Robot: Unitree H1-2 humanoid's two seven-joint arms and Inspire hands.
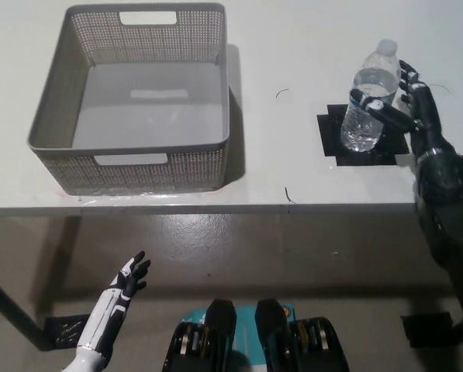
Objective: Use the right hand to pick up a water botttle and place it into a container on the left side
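- The bottle point(368, 101) stands upright on a black tape square point(363, 142) on the tabletop point(293, 46).
- The right hand point(412, 108) is at the bottle; its fingers point(380, 110) wrap partly around the front and far side, touching but not plainly clamped.
- The basket point(130, 167) sits well apart, on the side away from the fingers.
- The left hand point(129, 277) rests below the tabletop edge, fingers apart.

Grey perforated basket point(130, 167), clear water bottle point(368, 101) with white cap, black tape square point(329, 138), white table point(293, 46)
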